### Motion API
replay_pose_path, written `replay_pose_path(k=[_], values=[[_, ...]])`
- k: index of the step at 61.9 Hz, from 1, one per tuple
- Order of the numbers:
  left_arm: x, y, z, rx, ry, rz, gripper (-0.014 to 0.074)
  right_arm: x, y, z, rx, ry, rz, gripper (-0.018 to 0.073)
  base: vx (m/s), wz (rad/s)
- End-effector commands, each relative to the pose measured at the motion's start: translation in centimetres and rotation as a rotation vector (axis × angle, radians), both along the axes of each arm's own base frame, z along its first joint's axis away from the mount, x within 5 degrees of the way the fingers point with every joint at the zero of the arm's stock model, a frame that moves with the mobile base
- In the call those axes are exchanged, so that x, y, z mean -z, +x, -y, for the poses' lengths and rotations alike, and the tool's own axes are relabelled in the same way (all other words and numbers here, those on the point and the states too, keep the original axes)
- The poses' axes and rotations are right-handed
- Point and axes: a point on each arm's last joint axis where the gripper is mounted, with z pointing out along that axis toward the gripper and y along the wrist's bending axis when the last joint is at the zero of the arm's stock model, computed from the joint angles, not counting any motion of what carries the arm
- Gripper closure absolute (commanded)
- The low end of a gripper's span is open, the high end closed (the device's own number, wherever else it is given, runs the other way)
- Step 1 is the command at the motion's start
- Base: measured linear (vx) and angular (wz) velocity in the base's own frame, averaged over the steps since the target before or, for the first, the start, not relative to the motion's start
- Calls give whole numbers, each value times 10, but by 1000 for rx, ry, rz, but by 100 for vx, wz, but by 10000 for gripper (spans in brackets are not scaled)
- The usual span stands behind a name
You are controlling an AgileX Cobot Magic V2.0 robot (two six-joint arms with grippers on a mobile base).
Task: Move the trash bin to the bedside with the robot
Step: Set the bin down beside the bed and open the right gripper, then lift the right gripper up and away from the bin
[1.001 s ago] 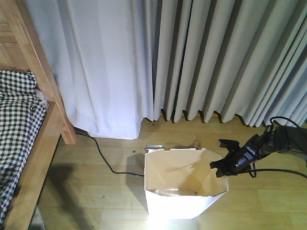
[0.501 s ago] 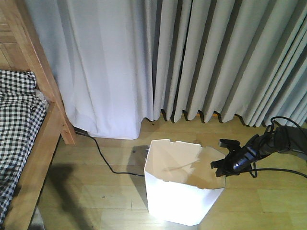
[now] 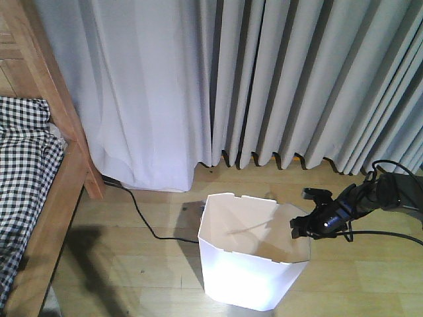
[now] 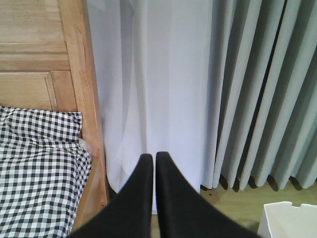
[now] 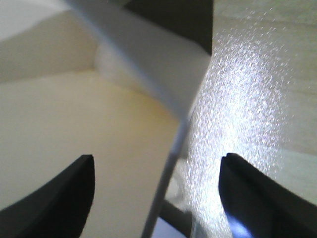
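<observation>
The white trash bin stands on the wood floor to the right of the bed, its cream inside facing up. My right gripper is at the bin's right rim. In the right wrist view the gripper is open, with the thin bin wall passing between the jaws and touching neither. The bed's wooden frame and checked bedding are at the left. My left gripper is shut and empty, facing the bed frame and the curtain. A bin corner shows at its lower right.
Grey curtains hang to the floor behind the bin. A loose black cable runs across the floor from the bed's post to the bin. The right arm's own cable trails to the right.
The bin has tipped from leaning toward the camera to standing more upright. My right gripper has shifted slightly at the rim.
</observation>
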Motion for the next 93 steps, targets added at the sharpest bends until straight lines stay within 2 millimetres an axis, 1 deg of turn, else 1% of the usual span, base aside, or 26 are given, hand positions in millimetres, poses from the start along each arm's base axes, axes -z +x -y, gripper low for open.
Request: replay_pose_path(k=[1,9,17,23,27,33,34,39,45,46,47,50,51,52,56,59,65,67,71,72,73,74,75,78,86,93], values=[[-1,1,0,4,-8,65,602,-30,28,5,31,-15,97,38,0,0],[-1,1,0,4,-8,65,602,-27,25,2,48,19,71,38,0,0],[-1,1,0,4,-8,65,602,-43,31,1,22,49,74,38,0,0],[-1,1,0,4,-8,65,602,-59,33,2,12,39,80,38,0,0],[-1,1,0,4,-8,65,602,-74,30,5,18,-8,109,38,0,0],[-1,1,0,4,-8,65,602,-103,20,10,61,-132,187,38,0,0],[-1,1,0,4,-8,65,602,-106,14,9,59,-145,182,38,0,0],[-1,1,0,4,-8,65,602,-138,4,9,19,-219,232,38,0,0],[-1,1,0,4,-8,65,602,-180,-6,5,-40,-246,274,38,0,0],[-1,1,0,4,-8,65,602,-191,-6,5,-46,-250,294,38,0,0],[-1,1,0,4,-8,65,602,-196,-9,4,-47,-250,293,38,0,0],[-1,1,0,4,-8,65,602,-225,-12,1,-47,-258,338,38,0,0],[-1,1,0,4,-8,65,602,-231,-16,0,-50,-259,340,38,0,0],[-1,1,0,4,-8,65,602,-244,-16,0,-49,-262,365,38,0,0],[-1,1,0,4,-8,65,602,-278,-22,-4,-51,-273,426,38,0,0],[-1,1,0,4,-8,65,602,-309,-29,-7,-52,-281,487,38,0,0],[-1,1,0,4,-8,65,602,-362,-47,-11,-47,-287,595,38,0,0],[-1,1,0,4,-8,65,602,-379,-55,-12,-43,-286,634,38,0,0],[-1,1,0,4,-8,65,602,-407,-72,-15,-42,-285,698,38,0,0],[-1,1,0,4,-8,65,602,-418,-76,-16,-40,-288,726,38,0,0],[-1,1,0,4,-8,65,602,-422,-81,-16,-39,-288,737,38,0,0],[-1,1,0,4,-8,65,602,-433,-87,-17,-36,-292,768,38,0,0],[-1,1,0,4,-8,65,602,-437,-92,-18,-35,-294,781,38,0,0],[-1,1,0,4,-8,65,602,-459,-108,-19,-27,-304,853,38,0,0],[-1,1,0,4,-8,65,602,-508,-155,-25,28,-305,1042,38,0,0],[-1,1,0,4,-8,65,602,-542,-202,-30,86,-282,1219,38,0,0]])
